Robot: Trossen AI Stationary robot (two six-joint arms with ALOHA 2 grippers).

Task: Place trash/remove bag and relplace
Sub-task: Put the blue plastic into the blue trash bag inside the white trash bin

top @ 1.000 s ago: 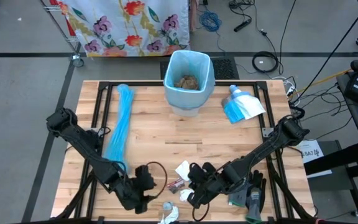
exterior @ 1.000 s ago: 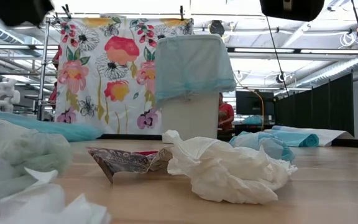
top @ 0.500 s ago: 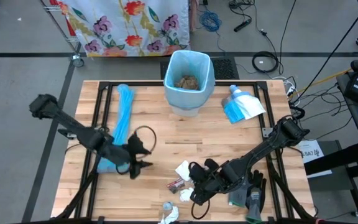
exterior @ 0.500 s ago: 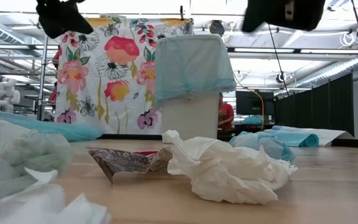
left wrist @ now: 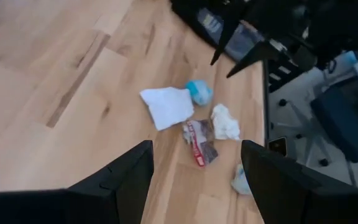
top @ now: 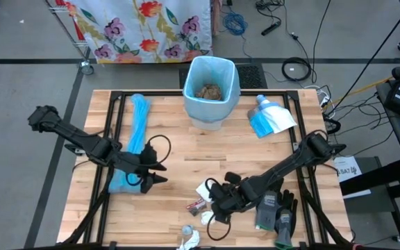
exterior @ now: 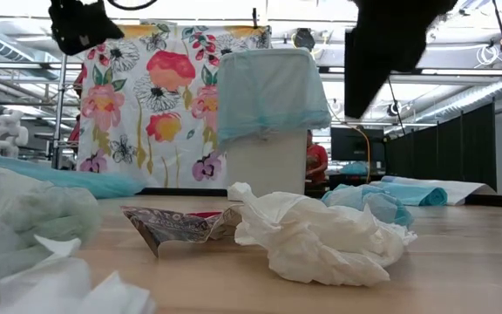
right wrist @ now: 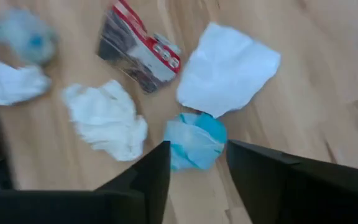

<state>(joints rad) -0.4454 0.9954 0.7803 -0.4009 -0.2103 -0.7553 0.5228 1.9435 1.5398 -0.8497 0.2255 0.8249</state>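
Trash scraps lie on the table's near middle: a white sheet (right wrist: 229, 68), a red-and-dark wrapper (right wrist: 138, 53), a white tissue wad (right wrist: 107, 118) and a blue-and-white wad (right wrist: 194, 142). My right gripper (top: 217, 203) hangs over them, pointing steeply down, open; its fingers stand on either side of the blue-and-white wad without touching it. My left gripper (top: 157, 172) is open and holds nothing, raised above the table's left half, facing the scraps (left wrist: 199, 118). The bin (top: 210, 83), lined with a light blue bag, stands at the far middle with brown paper (top: 209, 91) inside.
A long roll of blue bags (top: 136, 135) lies along the left side, partly under my left arm. A blue-and-white packet (top: 269, 118) lies at the far right, dark gloves (top: 278, 214) at the near right. More scraps (top: 188, 238) sit at the near edge.
My left gripper has risen from the near edge and swung toward the table's left and far side, then slowed. My right gripper has tipped more steeply down and sunk a little toward the scraps. The scraps on the table have stayed where they were.
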